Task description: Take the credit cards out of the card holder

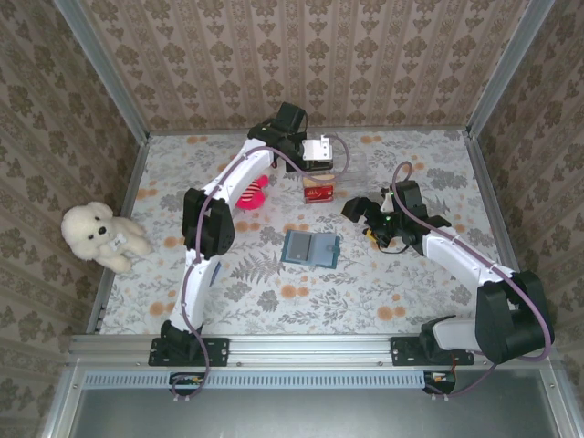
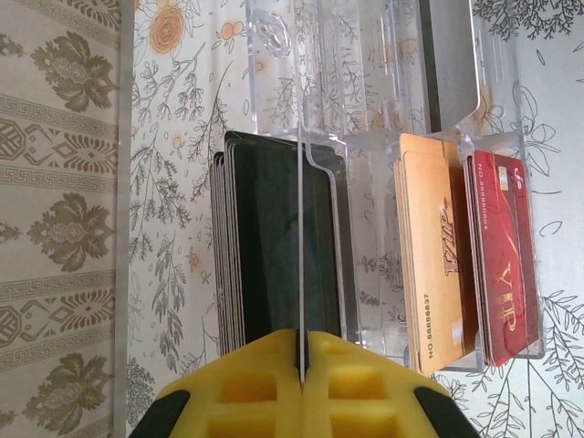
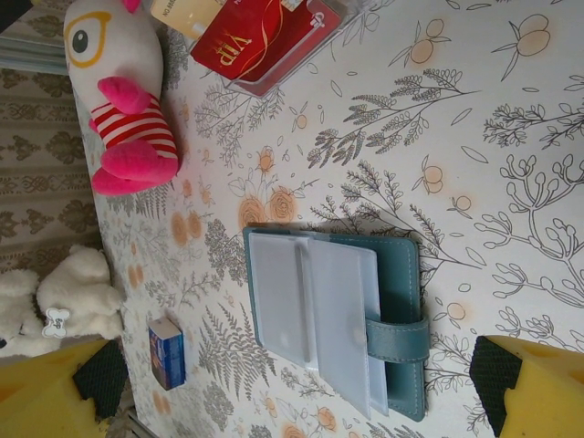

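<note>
L: the left end effector has its fingers pressed fully together on a thin card, seen edge-on, so its colour is not readable. The card stands straight ahead of the pads, over a black stack in the clear tray. To the right of the fingers, in the same tray, a gold card and a red card stand on edge.

Print: "VIP" on both. The gold one also carries "NO" and a string of digits, mostly eights. The red one's number is too small to trust.

R: the right end effector has its jaws at full spread with nothing in them. The card holder lies open and flat on the worktop, directly between and ahead of its fingers, with the strap tab toward the right-hand finger. The sleeves are frosted, so I cannot tell whether any card sits inside.

Handling (judgement): the credit cards look light, stiff and slick.
- Cards: take one by an exposed short edge and pinch across its faces.
- Holder: it is light and floppy and will likely slide or lift, so pin the cover near the spine while pulling.
</note>
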Action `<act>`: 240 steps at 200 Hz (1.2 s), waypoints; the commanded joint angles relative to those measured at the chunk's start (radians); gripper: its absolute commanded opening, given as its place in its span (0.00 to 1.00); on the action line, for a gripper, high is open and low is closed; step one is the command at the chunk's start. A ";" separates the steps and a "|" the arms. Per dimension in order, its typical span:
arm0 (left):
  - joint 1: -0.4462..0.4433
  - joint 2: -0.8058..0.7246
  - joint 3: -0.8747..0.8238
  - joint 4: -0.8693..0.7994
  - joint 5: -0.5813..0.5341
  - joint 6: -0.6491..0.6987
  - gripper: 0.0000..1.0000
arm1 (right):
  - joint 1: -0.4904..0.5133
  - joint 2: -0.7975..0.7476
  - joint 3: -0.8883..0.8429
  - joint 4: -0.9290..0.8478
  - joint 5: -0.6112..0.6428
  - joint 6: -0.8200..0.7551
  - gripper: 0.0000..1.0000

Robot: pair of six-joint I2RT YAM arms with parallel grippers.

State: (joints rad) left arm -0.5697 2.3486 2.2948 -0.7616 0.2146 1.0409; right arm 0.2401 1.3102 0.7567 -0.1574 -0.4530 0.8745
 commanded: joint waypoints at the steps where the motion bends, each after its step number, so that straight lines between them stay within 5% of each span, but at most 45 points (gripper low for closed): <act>1: 0.001 0.030 0.039 -0.002 0.011 -0.005 0.00 | -0.007 0.003 -0.016 0.019 -0.016 0.016 1.00; 93: -0.002 0.082 0.059 0.009 -0.021 -0.014 0.00 | -0.015 0.025 -0.016 0.035 -0.035 0.023 1.00; 240: -0.004 0.091 0.141 -0.250 0.084 -0.021 0.00 | -0.018 0.037 -0.016 0.049 -0.051 0.036 1.00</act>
State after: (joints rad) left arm -0.5709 2.4287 2.4115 -0.9470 0.2588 1.0397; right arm 0.2291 1.3422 0.7486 -0.1276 -0.4801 0.8940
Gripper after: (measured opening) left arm 0.048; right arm 0.997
